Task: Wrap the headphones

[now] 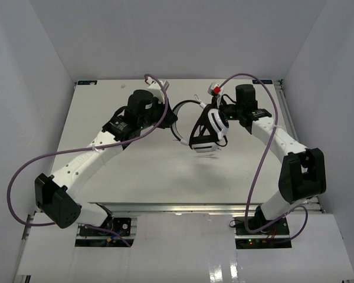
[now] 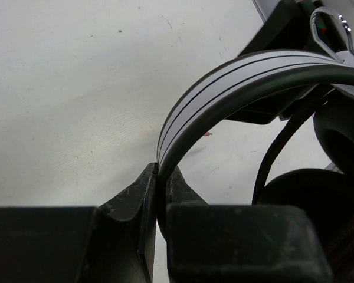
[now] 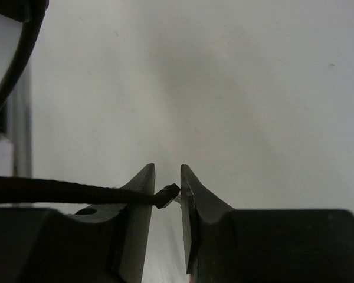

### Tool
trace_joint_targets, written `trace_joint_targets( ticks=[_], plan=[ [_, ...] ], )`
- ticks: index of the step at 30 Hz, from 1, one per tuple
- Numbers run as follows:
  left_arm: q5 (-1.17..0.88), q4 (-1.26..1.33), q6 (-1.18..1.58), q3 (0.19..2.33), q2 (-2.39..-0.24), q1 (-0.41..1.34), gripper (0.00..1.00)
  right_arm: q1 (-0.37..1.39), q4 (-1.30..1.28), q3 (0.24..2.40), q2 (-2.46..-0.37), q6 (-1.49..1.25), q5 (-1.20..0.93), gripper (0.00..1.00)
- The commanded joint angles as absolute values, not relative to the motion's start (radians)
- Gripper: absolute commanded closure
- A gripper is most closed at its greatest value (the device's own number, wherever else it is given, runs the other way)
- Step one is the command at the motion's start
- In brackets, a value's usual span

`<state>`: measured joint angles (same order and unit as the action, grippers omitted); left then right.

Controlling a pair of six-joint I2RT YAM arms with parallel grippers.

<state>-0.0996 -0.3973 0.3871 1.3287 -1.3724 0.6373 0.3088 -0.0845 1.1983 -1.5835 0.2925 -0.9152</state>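
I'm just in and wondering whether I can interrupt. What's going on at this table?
Two robot arms are handling a pair of headphones near the middle of the table. The left gripper has its jaws shut on the headband and holds it steady. The right gripper has its jaws slightly apart, with the free end of the thin black cable lying in the gap. How much of the cable is already wound around the headphones is hard to tell from above.

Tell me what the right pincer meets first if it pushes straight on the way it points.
Past the thin black cable tip between its jaws, the right pincer faces only bare white tabletop; the white-and-black over-ear headphones sit well aside. Depth is unclear.
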Motion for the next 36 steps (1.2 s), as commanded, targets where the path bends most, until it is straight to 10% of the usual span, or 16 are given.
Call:
trace_joint_targets(
  ticks=[1,9,16,21,26,36],
  plan=[
    [-0.139,-0.35,0.445,1.488,-1.317,0.647,1.0,0.315,0.293,1.127,-1.657,-0.079,-1.142,0.64],
    [-0.051,-0.397,0.446,1.632,-1.363,0.647,1.0,0.333,0.842,1.003,-1.742,-0.439,-1.202,0.51],
    [0.061,-0.406,0.455,1.666,-1.382,0.647,1.0,0.332,1.137,0.86,-1.732,-0.588,-1.238,0.74],
    [0.172,-0.428,0.477,1.669,-1.374,0.647,1.0,0.324,0.958,0.815,-1.625,-0.44,-1.212,0.92],
    [0.324,-0.348,0.585,1.548,-1.341,0.639,1.0,0.337,0.316,0.875,-1.47,-0.022,-0.99,0.92],
    [0.245,-0.062,1.014,1.267,-1.331,0.568,1.0,0.354,0.017,0.902,-1.334,0.061,-0.782,0.92]
  ],
)
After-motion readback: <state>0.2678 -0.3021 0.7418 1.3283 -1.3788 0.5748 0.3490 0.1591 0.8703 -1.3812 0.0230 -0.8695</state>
